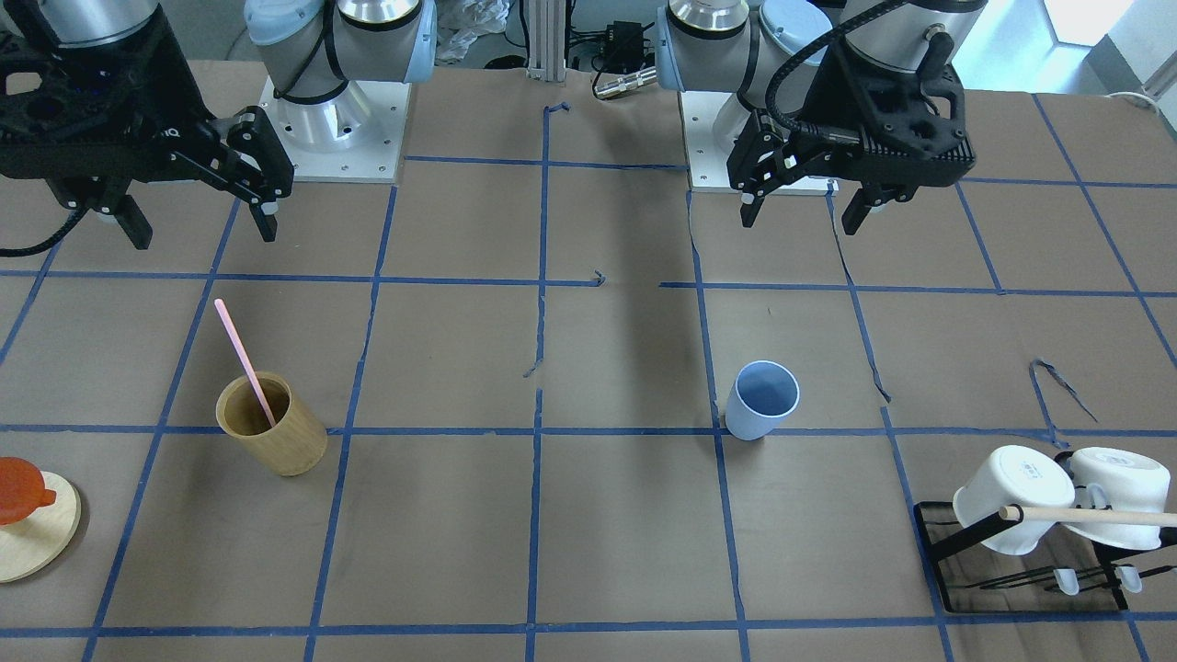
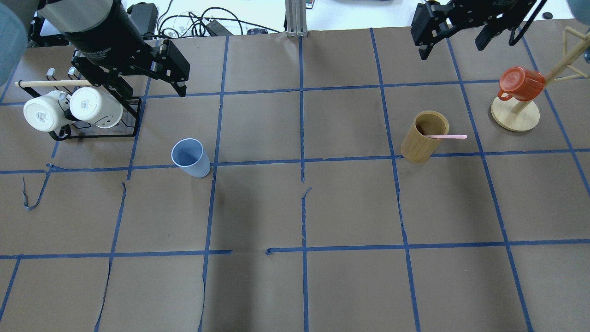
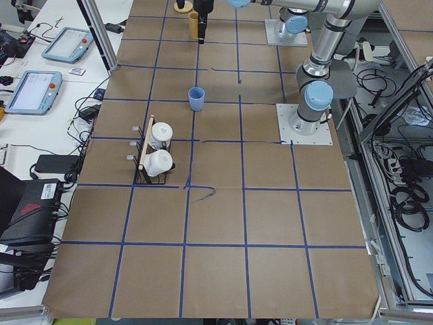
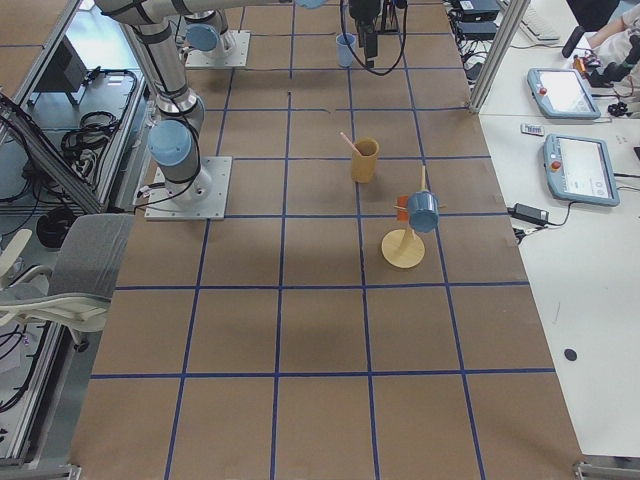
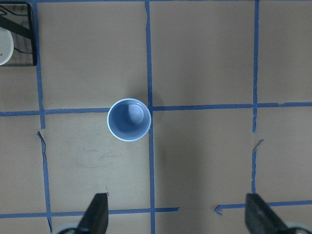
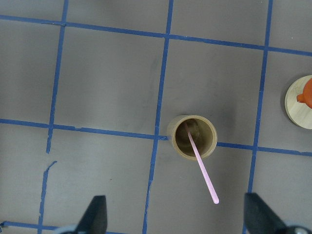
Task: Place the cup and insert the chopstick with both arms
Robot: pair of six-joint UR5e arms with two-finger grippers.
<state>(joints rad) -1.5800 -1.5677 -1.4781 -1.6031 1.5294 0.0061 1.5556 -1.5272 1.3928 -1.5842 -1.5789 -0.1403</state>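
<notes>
**Cup [image 1: 761,400] free, chopstick [image 1: 245,361] parked elsewhere**

Both claws hang spread and empty in the front view: left gripper [image 1: 798,221] upper right, right gripper [image 1: 204,234] upper left. Cup stands right of centre. Chopstick leans in the bamboo cup [image 1: 276,428], lower left. Risk: an off-centre pinch could tip that light cup.
</notes>
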